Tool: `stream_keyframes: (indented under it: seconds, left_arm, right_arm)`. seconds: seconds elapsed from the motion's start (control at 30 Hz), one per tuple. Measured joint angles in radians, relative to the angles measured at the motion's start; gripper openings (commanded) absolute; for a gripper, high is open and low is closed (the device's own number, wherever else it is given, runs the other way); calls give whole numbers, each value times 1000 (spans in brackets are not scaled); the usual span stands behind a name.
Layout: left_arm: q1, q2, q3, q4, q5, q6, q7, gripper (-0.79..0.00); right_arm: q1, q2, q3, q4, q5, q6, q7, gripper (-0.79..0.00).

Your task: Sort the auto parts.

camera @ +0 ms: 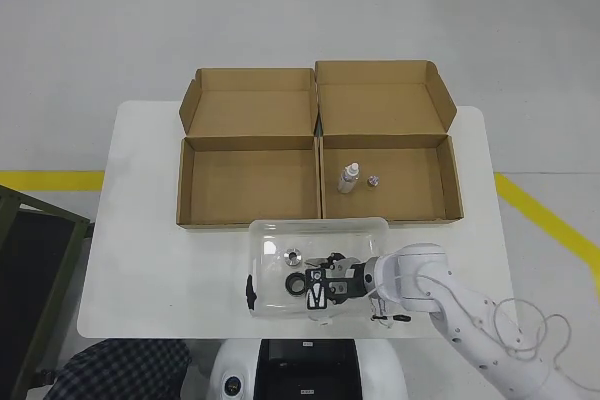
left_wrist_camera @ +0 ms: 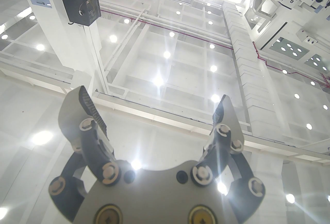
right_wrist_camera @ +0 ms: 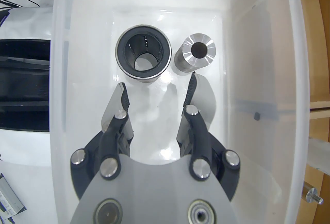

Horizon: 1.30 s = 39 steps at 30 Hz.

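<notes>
- Step in hand, as I judge it: picking the next part out of the clear plastic bin (camera: pixel 318 222), which sits on the white table (camera: pixel 150 250) at the robot's edge, in front of two open cardboard boxes
- The right gripper (right_wrist_camera: pixel 157 93) is down inside the bin with its jaws spread and nothing between them
- Just ahead of its fingertips stand two parts side by side, both upright with bores facing up: a linear bearing (right_wrist_camera: pixel 143 54), dark inside with rows of balls, and a smaller silver metal sleeve (right_wrist_camera: pixel 195 56)
- The gap between the fingers lines up more with the bearing; one fingertip (right_wrist_camera: pixel 192 85) sits right at the foot of the sleeve, and I cannot tell if it touches
- The right-hand box (camera: pixel 410 190) already holds a small white bottle (camera: pixel 349 177) and a small metal part (camera: pixel 374 180), close together; the left-hand box (camera: pixel 245 185) has bare floor
- The left gripper (left_wrist_camera: pixel 153 101) points up at the ceiling, jaws released and holding nothing
- Next move calls for advancing until the fingers straddle one part only, likely the bearing, closing on its outer wall without knocking the sleeve over, then lifting clear of the bin's rim toward the matching box
</notes>
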Motion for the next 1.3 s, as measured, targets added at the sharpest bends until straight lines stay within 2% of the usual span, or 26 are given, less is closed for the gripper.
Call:
stream_keyframes:
  seconds: [0.23,0.5,0.77,1.07,1.13,1.17,1.23,1.3]
  left_arm:
    - [0,0,0,0,0,0,0,0]
    - [0,0,0,0,0,0,0,0]
    - [0,0,0,0,0,0,0,0]
    - [0,0,0,0,0,0,0,0]
    - [0,0,0,0,0,0,0,0]
    - [0,0,0,0,0,0,0,0]
    - [0,0,0,0,0,0,0,0]
    - [0,0,0,0,0,0,0,0]
  right_arm:
    - [33,-13,-49,22,13,-6,9,-366]
    - [63,-26,-84,49,30,-4,0,-286]
    - [101,-42,-120,73,46,3,-6,-332]
    - [124,-54,-152,96,58,4,-1,-329]
    - [130,-57,-159,103,60,3,-2,-351]
    - [132,-59,-161,106,60,3,-2,-397]
    - [137,-61,-166,110,61,3,-4,-431]
    - [141,-63,-168,114,62,3,-6,-542]
